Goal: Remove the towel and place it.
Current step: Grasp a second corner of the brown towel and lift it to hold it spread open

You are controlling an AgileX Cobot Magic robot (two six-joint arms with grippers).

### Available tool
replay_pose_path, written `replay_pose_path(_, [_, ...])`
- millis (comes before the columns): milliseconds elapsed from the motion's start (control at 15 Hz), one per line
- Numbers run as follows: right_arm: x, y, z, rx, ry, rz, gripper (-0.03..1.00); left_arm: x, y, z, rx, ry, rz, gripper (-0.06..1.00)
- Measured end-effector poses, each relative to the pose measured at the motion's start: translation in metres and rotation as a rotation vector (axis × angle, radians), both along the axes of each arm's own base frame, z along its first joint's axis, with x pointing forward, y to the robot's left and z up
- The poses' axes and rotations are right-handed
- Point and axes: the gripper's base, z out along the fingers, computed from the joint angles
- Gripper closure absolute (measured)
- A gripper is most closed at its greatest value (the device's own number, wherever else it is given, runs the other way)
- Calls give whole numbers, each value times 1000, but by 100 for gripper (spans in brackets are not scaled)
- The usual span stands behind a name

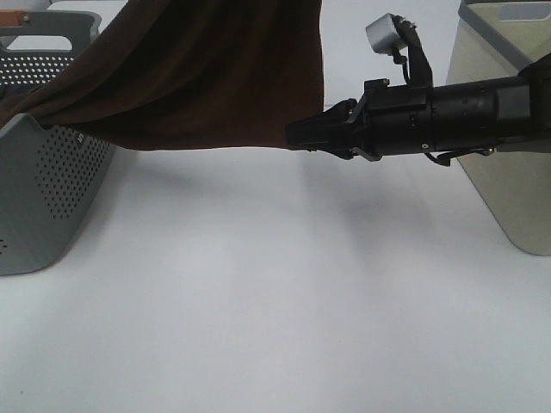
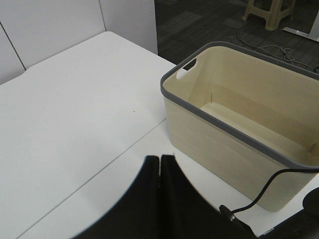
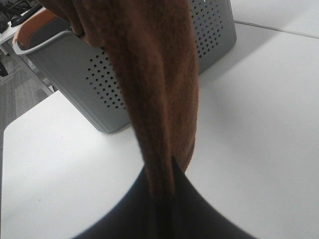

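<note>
The dark-brown towel (image 1: 215,77) hangs as a wide sheet above the table, and its top runs out of the exterior view. Its left end trails into the grey perforated basket (image 1: 43,189). My right gripper (image 1: 297,133) reaches in from the right at the towel's lower right corner. In the right wrist view it (image 3: 162,184) is shut on the towel (image 3: 154,89), which stretches away toward the grey basket (image 3: 214,30). My left gripper (image 2: 160,164) shows only in the left wrist view, with its fingers together and no cloth visible between them.
A beige basket with a grey rim (image 1: 508,198) stands at the right, and its inside looks empty in the left wrist view (image 2: 224,144). An orange piece (image 3: 35,22) sits on the rim of the grey basket. The white table (image 1: 275,301) spreads below the towel.
</note>
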Motion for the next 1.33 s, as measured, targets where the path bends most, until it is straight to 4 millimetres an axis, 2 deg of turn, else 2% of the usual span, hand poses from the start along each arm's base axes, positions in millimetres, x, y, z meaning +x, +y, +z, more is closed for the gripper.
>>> replay_pose_path(200, [0, -1, 2, 32, 90, -58, 97, 1, 1, 0, 15, -12, 10, 94])
replay_pose_path(333, [-3, -5, 13, -5, 141, -116, 97, 8, 4, -6, 54, -16, 76, 94])
replay_pose_path(600, [-20, -24, 45, -161, 245, -254, 97, 38, -7, -55, 185, 67, 205, 94])
replay_pose_path(800, [-32, -37, 80, -308, 346, -328, 97, 54, -21, -91, 219, 143, 224, 94])
replay_pose_path(933, [-35, -50, 99, -476, 417, -383, 97, 55, -24, -97, 201, 173, 222, 94])
replay_pose_path(1067, [-33, -61, 126, -609, 431, -446, 97, 48, -19, -78, 154, 145, 216, 94])
replay_pose_path(1133, [-31, -65, 141, -644, 413, -476, 97, 39, -11, -59, 120, 115, 214, 94])
replay_pose_path(1200, [-31, -67, 149, -657, 396, -488, 97, 35, -8, -50, 106, 97, 215, 94])
replay_pose_path(1267, [-31, -70, 171, -655, 349, -522, 97, 24, 4, -25, 65, 50, 216, 94])
replay_pose_path(1333, [-35, -76, 218, -612, 223, -593, 97, -1, 26, 17, -7, -31, 220, 94])
